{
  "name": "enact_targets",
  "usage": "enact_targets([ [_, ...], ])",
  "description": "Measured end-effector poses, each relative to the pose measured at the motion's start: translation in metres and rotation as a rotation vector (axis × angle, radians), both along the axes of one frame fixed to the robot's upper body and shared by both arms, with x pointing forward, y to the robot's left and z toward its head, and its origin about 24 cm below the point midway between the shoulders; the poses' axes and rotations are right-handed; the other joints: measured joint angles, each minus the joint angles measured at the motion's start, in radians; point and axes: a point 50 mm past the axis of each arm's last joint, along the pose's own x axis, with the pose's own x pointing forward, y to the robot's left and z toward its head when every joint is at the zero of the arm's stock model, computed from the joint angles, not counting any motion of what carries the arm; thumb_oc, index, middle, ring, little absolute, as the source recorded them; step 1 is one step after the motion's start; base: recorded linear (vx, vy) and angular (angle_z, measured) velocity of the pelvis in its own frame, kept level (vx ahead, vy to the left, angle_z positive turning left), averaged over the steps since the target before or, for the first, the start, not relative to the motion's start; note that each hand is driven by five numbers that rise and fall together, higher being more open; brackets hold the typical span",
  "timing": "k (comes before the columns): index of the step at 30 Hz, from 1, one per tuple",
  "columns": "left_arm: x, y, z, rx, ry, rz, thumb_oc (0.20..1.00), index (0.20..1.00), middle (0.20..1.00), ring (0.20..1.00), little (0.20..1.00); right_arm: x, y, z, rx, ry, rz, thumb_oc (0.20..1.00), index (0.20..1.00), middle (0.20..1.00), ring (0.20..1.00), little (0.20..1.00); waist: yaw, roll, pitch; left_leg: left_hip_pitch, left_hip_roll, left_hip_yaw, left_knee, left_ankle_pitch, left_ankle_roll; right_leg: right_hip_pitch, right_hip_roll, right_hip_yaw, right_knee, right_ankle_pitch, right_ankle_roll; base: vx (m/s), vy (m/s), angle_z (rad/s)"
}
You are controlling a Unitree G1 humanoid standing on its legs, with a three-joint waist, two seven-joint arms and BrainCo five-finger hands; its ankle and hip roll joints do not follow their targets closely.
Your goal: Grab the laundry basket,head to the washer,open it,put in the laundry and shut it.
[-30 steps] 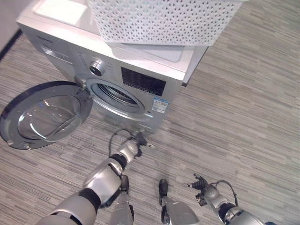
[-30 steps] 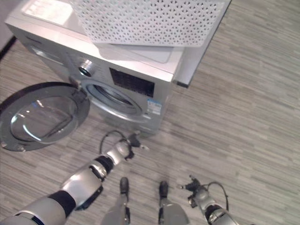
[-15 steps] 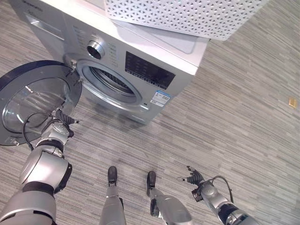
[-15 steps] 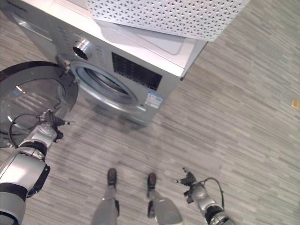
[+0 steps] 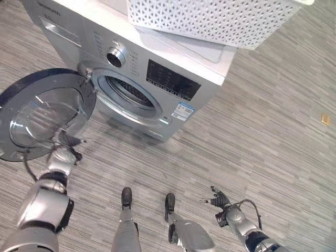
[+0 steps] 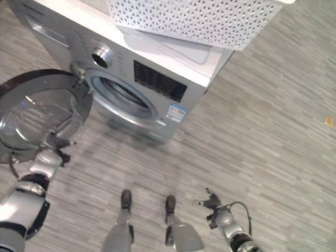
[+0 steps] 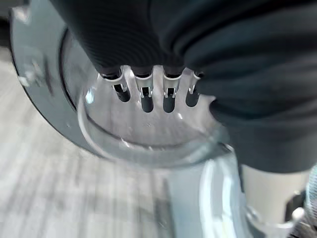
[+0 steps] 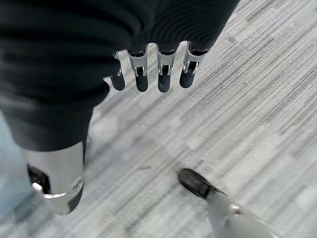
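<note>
Silver-fingered left hand (image 5: pixel 64 152), relaxed and holding nothing, is now by the open washer door (image 5: pixel 31 105), having been swung across from the drum opening (image 5: pixel 127 94); closing is being prepared

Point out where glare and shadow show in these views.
Left eye view: pale reflections streak the glass of the open washer door; the laundry basket throws a soft shadow on the top of the washer, and the floor darkens under its front. Left wrist view: bright glints on the door glass past the straight fingers of the left hand.

silver washer (image 5: pixel 157 79), white perforated basket (image 5: pixel 210 18)
</note>
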Motion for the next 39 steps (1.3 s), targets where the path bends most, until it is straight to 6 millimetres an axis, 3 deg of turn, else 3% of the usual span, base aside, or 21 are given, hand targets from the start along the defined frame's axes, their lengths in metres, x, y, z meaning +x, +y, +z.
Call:
enact_targets([
  [2, 0.001, -0.001, -0.001, -0.005, 0.001, 0.005, 1.000, 1.000, 1.000, 1.000, 1.000, 0.001, 0.000, 0.001, 0.003, -0.010, 0.003, 1.000, 1.000, 1.000, 1.000, 1.000, 0.002, 0.002, 0.002, -0.007, 0.005, -0.002, 0.000, -0.003, -0.002, -0.006, 0.006, 0.000, 0.000, -0.001, 0.001, 0.09, 0.225, 0.02],
  [3, -0.005, -0.007, -0.011, -0.021, 0.010, -0.007, 1.000, 1.000, 1.000, 1.000, 1.000, 0.003, 0.002, 0.003, 0.015, -0.021, -0.006, 1.000, 1.000, 1.000, 1.000, 1.000, 0.010, 0.009, 0.005, -0.004, -0.004, 0.002, 0.001, -0.003, 0.000, -0.006, 0.004, -0.006, 0.002, 0.004, 0.001, 0.22, 0.387, -0.19],
  [5, -0.058, -0.037, -0.064, -0.163, -0.008, -0.085, 1.000, 1.000, 1.000, 1.000, 1.000, 0.002, -0.012, 0.021, 0.096, -0.142, -0.124, 1.000, 1.000, 1.000, 1.000, 1.000, 0.026, 0.046, 0.011, 0.068, -0.025, 0.055, 0.000, -0.031, 0.030, 0.036, -0.025, 0.045, 0.015, 0.000, 0.011, 0.19, 0.233, -0.59],
  [6, -0.138, -0.098, -0.132, -0.413, 0.133, -0.106, 1.000, 1.000, 1.000, 1.000, 1.000, -0.012, -0.047, 0.038, 0.095, -0.250, -0.281, 1.000, 1.000, 1.000, 1.000, 1.000, 0.029, 0.108, -0.008, 0.174, -0.057, 0.077, -0.001, -0.066, 0.049, 0.130, -0.069, 0.074, 0.010, -0.015, 0.036, 0.09, 0.096, -0.45],
  [7, -0.175, -0.119, -0.163, -0.481, 0.294, -0.098, 1.000, 1.000, 1.000, 1.000, 1.000, -0.024, -0.066, 0.039, 0.058, -0.253, -0.333, 1.000, 1.000, 1.000, 1.000, 1.000, 0.028, 0.144, -0.048, 0.197, -0.070, 0.073, -0.001, -0.088, 0.061, 0.161, -0.075, 0.070, 0.011, -0.021, 0.045, 0.08, 0.109, -0.17],
  [8, -0.206, -0.127, -0.183, -0.535, 0.415, -0.041, 1.000, 1.000, 1.000, 1.000, 1.000, -0.035, -0.078, 0.036, 0.021, -0.221, -0.362, 1.000, 1.000, 1.000, 1.000, 1.000, 0.037, 0.163, -0.095, 0.200, -0.078, 0.070, 0.000, -0.103, 0.067, 0.156, -0.085, 0.069, 0.024, -0.036, 0.059, 0.12, 0.143, 0.23],
  [9, -0.213, -0.115, -0.187, -0.523, 0.446, 0.018, 1.000, 1.000, 1.000, 1.000, 1.000, -0.042, -0.087, 0.032, -0.011, -0.187, -0.372, 1.000, 1.000, 1.000, 1.000, 1.000, 0.054, 0.178, -0.137, 0.190, -0.089, 0.062, 0.000, -0.109, 0.064, 0.132, -0.096, 0.073, 0.043, -0.065, 0.062, 0.14, 0.190, 0.31],
  [11, -0.215, -0.093, -0.187, -0.502, 0.447, 0.093, 1.000, 1.000, 1.000, 1.000, 1.000, -0.038, -0.093, 0.042, 0.002, -0.245, -0.433, 1.000, 1.000, 1.000, 1.000, 1.000, 0.051, 0.193, -0.153, 0.182, -0.101, 0.049, 0.000, -0.095, 0.076, 0.122, -0.114, 0.066, 0.085, -0.078, 0.073, 0.09, 0.136, 0.25],
  [12, -0.219, -0.092, -0.188, -0.502, 0.457, 0.097, 1.000, 1.000, 1.000, 1.000, 1.000, -0.036, -0.095, 0.046, -0.002, -0.270, -0.452, 1.000, 1.000, 1.000, 1.000, 1.000, 0.047, 0.193, -0.160, 0.187, -0.103, 0.050, 0.000, -0.087, 0.080, 0.123, -0.113, 0.069, 0.091, -0.078, 0.073, 0.07, 0.125, 0.03],
  [15, -0.215, -0.104, -0.192, -0.533, 0.471, 0.077, 1.000, 1.000, 1.000, 1.000, 1.000, -0.034, -0.095, 0.055, -0.015, -0.328, -0.489, 1.000, 1.000, 1.000, 1.000, 1.000, 0.025, 0.192, -0.176, 0.214, -0.113, 0.048, -0.005, -0.094, 0.093, 0.130, -0.125, 0.071, 0.130, -0.090, 0.083, 0.03, 0.051, 0.00],
  [18, -0.207, -0.120, -0.193, -0.556, 0.483, 0.013, 1.000, 1.000, 1.000, 1.000, 1.000, -0.040, -0.091, 0.050, -0.030, -0.305, -0.503, 1.000, 1.000, 1.000, 1.000, 1.000, 0.012, 0.139, -0.219, 0.208, -0.128, 0.054, 0.008, -0.103, 0.102, 0.109, -0.129, 0.079, 0.164, -0.106, 0.084, 0.02, 0.190, -0.03],
  [19, -0.204, -0.121, -0.194, -0.543, 0.502, 0.005, 1.000, 1.000, 1.000, 1.000, 1.000, -0.038, -0.093, 0.058, -0.043, -0.346, -0.524, 1.000, 1.000, 1.000, 1.000, 1.000, 0.011, 0.145, -0.204, 0.195, -0.122, 0.039, 0.034, -0.116, 0.131, 0.086, -0.129, 0.086, 0.232, -0.122, 0.087, 0.00, 0.012, 0.12],
  [20, -0.204, -0.138, -0.199, -0.575, 0.531, -0.019, 1.000, 1.000, 1.000, 1.000, 1.000, -0.029, -0.096, 0.083, -0.085, -0.481, -0.530, 1.000, 1.000, 1.000, 1.000, 1.000, -0.015, 0.186, -0.186, 0.233, -0.099, 0.018, 0.025, -0.112, 0.133, 0.024, -0.116, 0.101, 0.401, -0.122, 0.089, 0.00, 0.000, 0.00],
  [21, -0.205, -0.143, -0.199, -0.584, 0.529, -0.031, 1.000, 1.000, 1.000, 1.000, 1.000, -0.024, -0.096, 0.091, -0.108, -0.523, -0.518, 1.000, 1.000, 1.000, 1.000, 1.000, -0.018, 0.196, -0.185, 0.256, -0.093, 0.020, 0.011, -0.106, 0.137, -0.007, -0.119, 0.104, 0.470, -0.137, 0.091, 0.02, -0.027, 0.04],
  [22, -0.207, -0.146, -0.200, -0.591, 0.532, -0.035, 1.000, 1.000, 1.000, 1.000, 1.000, -0.023, -0.097, 0.097, -0.135, -0.559, -0.509, 1.000, 1.000, 1.000, 1.000, 1.000, -0.026, 0.185, -0.202, 0.263, -0.094, 0.017, 0.012, -0.115, 0.133, -0.016, -0.118, 0.108, 0.484, -0.156, 0.083, 0.04, -0.057, -0.01],
  [25, -0.198, -0.145, -0.197, -0.569, 0.521, -0.059, 1.000, 1.000, 1.000, 1.000, 1.000, -0.015, -0.094, 0.108, -0.165, -0.619, -0.509, 1.000, 1.000, 1.000, 1.000, 1.000, -0.027, 0.171, -0.216, 0.240, -0.095, -0.015, 0.024, -0.119, 0.132, -0.046, -0.093, 0.105, 0.375, -0.158, 0.073, 0.03, -0.038, 0.29],
  [26, -0.194, -0.143, -0.196, -0.559, 0.516, -0.068, 1.000, 1.000, 1.000, 1.000, 1.000, -0.013, -0.092, 0.112, -0.162, -0.643, -0.508, 1.000, 1.000, 1.000, 1.000, 1.000, -0.027, 0.160, -0.216, 0.235, -0.089, -0.037, 0.024, -0.112, 0.125, -0.034, -0.069, 0.126, 0.289, -0.110, 0.065, 0.04, -0.016, 0.59],
  [27, -0.195, -0.146, -0.197, -0.563, 0.523, -0.076, 1.000, 1.000, 1.000, 1.000, 1.000, -0.013, -0.092, 0.113, -0.163, -0.645, -0.507, 1.000, 1.000, 1.000, 1.000, 1.000, -0.025, 0.170, -0.213, 0.239, -0.084, -0.049, 0.017, -0.104, 0.112, -0.012, -0.054, 0.121, 0.261, -0.089, 0.041, 0.06, -0.032, 0.46],
  [32, -0.205, -0.159, -0.200, -0.603, 0.538, -0.069, 1.000, 1.000, 1.000, 1.000, 1.000, -0.006, -0.089, 0.116, -0.183, -0.654, -0.448, 1.000, 1.000, 1.000, 1.000, 1.000, 0.000, 0.239, -0.214, 0.269, -0.032, -0.060, 0.000, -0.098, 0.077, 0.070, -0.006, 0.076, 0.160, -0.056, 0.003, 0.04, -0.064, 0.11],
  [39, -0.203, -0.162, -0.199, -0.636, 0.511, -0.042, 1.000, 1.000, 1.000, 1.000, 1.000, 0.009, -0.069, 0.123, -0.136, -0.687, -0.358, 1.000, 1.000, 1.000, 1.000, 1.000, 0.034, 0.246, -0.224, 0.278, -0.007, -0.031, 0.000, -0.113, 0.041, 0.113, 0.023, 0.099, 0.062, -0.015, -0.005, 0.01, -0.078, -0.11],
])
